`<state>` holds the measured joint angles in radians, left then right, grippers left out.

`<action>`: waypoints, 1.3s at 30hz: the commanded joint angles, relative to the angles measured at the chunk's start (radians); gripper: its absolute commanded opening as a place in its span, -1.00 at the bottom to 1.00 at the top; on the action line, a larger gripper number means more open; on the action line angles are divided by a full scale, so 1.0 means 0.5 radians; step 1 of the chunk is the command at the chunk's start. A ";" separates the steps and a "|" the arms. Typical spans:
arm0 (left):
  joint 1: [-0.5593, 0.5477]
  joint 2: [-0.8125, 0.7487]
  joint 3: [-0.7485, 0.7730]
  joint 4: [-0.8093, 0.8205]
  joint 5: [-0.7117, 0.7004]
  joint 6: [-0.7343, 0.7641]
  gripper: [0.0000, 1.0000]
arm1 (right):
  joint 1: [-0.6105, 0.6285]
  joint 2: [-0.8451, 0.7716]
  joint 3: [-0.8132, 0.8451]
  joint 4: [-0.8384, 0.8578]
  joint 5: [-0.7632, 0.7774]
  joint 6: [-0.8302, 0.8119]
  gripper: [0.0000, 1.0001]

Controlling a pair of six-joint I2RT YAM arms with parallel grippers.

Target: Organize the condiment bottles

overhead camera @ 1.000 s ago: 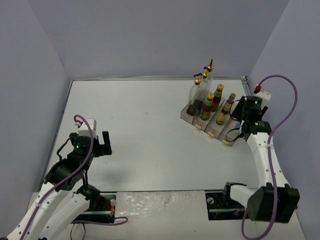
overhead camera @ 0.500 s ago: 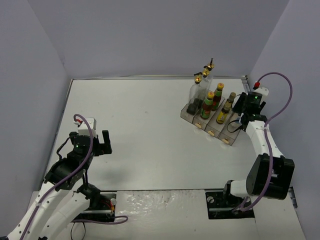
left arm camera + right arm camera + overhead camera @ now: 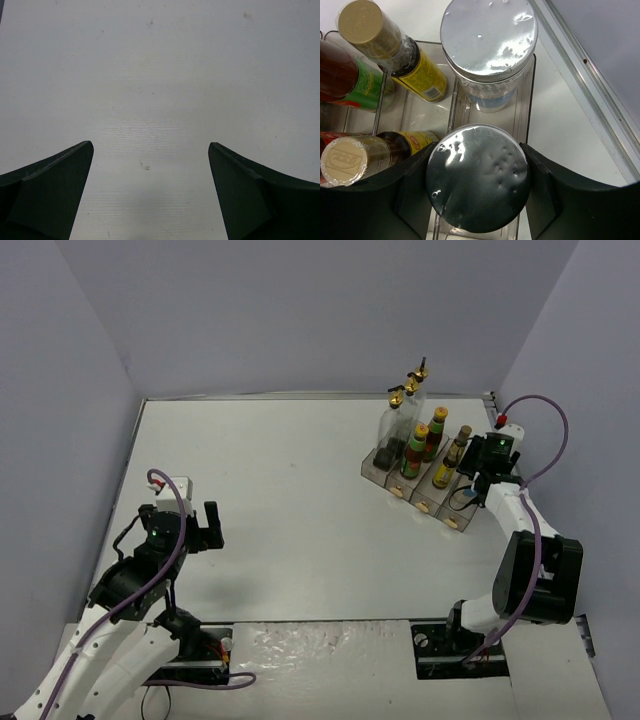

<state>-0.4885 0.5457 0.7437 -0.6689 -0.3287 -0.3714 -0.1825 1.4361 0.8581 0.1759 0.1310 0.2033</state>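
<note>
My right gripper is shut on a white silver-lidded shaker and holds it upright in the near end of the rightmost compartment of the clear rack. A second shaker stands just behind it in the same compartment. Two dark yellow-labelled bottles stand in the compartment to the left. In the top view the rack also holds red-sauce bottles and tall clear bottles with gold pourers. My right gripper is at its right end. My left gripper is open and empty.
The rack stands at the table's back right, close to the metal edge rail and the right wall. In the left wrist view my left gripper hangs over bare white tabletop, far from the rack.
The right arm's elbow has swung up and in toward the rack while its gripper stayed at the rack's right end. The left arm has not moved.
</note>
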 commanded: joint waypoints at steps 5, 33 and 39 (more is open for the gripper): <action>0.017 -0.024 0.071 0.086 -0.012 -0.014 0.94 | -0.003 -0.314 0.225 -0.092 0.040 -0.021 0.82; 0.014 0.091 0.630 -0.245 -0.121 0.029 0.94 | 0.284 -2.222 0.258 -1.046 -0.312 -0.003 1.00; 0.014 0.078 0.523 -0.203 -0.117 0.026 0.94 | 0.285 -2.305 0.227 -1.063 -0.320 0.045 1.00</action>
<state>-0.4885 0.5697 1.0160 -0.8259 -0.3720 -0.3735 -0.0448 0.2683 0.9859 -0.3927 -0.0085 0.2068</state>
